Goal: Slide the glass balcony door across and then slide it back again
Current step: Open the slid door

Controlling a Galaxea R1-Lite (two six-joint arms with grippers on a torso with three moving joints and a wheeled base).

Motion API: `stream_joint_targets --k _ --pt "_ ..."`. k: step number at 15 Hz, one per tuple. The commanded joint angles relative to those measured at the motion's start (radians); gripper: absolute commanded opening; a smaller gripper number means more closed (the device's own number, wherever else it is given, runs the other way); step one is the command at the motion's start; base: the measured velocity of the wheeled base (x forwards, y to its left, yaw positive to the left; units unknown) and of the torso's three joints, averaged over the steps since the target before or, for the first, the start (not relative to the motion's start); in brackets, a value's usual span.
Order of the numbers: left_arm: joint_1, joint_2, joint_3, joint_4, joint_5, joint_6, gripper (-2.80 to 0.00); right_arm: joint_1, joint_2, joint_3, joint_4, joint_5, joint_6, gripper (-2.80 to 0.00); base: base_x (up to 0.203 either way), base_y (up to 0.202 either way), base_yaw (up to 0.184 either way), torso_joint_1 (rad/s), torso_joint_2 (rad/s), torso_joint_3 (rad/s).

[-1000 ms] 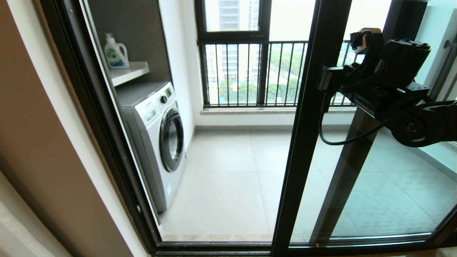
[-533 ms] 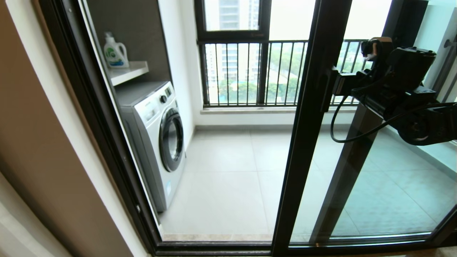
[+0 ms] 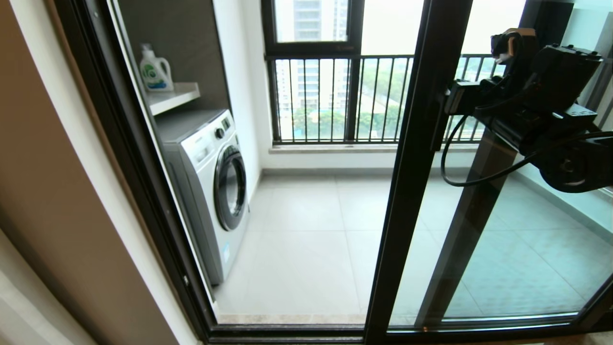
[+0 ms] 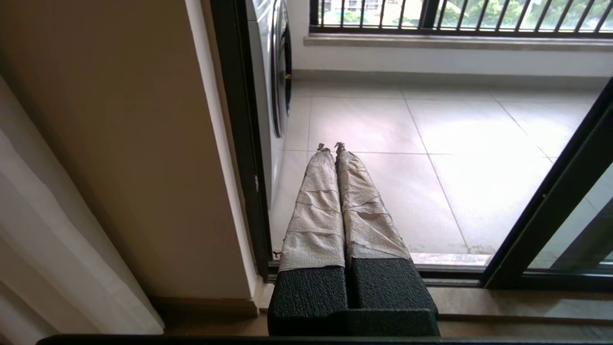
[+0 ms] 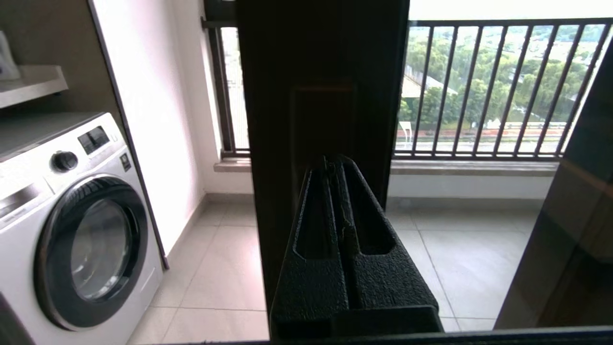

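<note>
The glass balcony door (image 3: pixel 503 249) stands partly slid across, and its dark upright (image 3: pixel 412 167) runs down the middle right of the head view. A small latch handle (image 3: pixel 437 125) sits on that upright and appears as a recessed plate (image 5: pixel 323 120) in the right wrist view. My right gripper (image 3: pixel 450 101) is raised to latch height, shut, with nothing between its fingers. Its tips (image 5: pixel 335 163) sit at the upright just under the latch; I cannot tell whether they touch. My left gripper (image 4: pixel 330 146) points level ahead near the left jamb, shut and empty, with its fingers (image 4: pixel 316 206) wrapped in pale tape.
Through the opening a washing machine (image 3: pixel 215 191) stands at the left, with a detergent bottle (image 3: pixel 155 69) on a shelf above it. A railed window (image 3: pixel 335 96) closes the far side. The left jamb (image 3: pixel 143 191) and floor track (image 3: pixel 287 330) border the gap. A second panel's upright (image 3: pixel 471 215) shows behind the glass.
My right gripper has shifted and risen a little. The door stands where it was, and the left arm has not visibly moved.
</note>
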State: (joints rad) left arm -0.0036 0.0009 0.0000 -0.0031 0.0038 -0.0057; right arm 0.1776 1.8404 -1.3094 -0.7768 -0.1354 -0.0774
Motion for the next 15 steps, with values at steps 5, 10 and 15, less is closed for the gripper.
stream_joint_targets --k 5,10,15 --pt "0.001 0.001 0.0 0.0 0.001 0.0 -2.8 0.127 0.002 0.01 0.004 -0.024 -0.012 -2.8 0.0 0.0 0.0 0.0 0.0 0.0" --pt "0.001 0.001 0.0 0.0 0.001 0.0 -2.8 0.048 0.096 0.012 -0.005 -0.044 -0.004 -2.8 0.0 0.0 0.0 0.0 0.0 0.0" --pt "0.001 0.001 0.0 0.0 0.001 0.0 -2.8 -0.03 0.096 0.01 -0.006 -0.035 -0.005 -2.8 0.0 0.0 0.0 0.0 0.0 0.0"
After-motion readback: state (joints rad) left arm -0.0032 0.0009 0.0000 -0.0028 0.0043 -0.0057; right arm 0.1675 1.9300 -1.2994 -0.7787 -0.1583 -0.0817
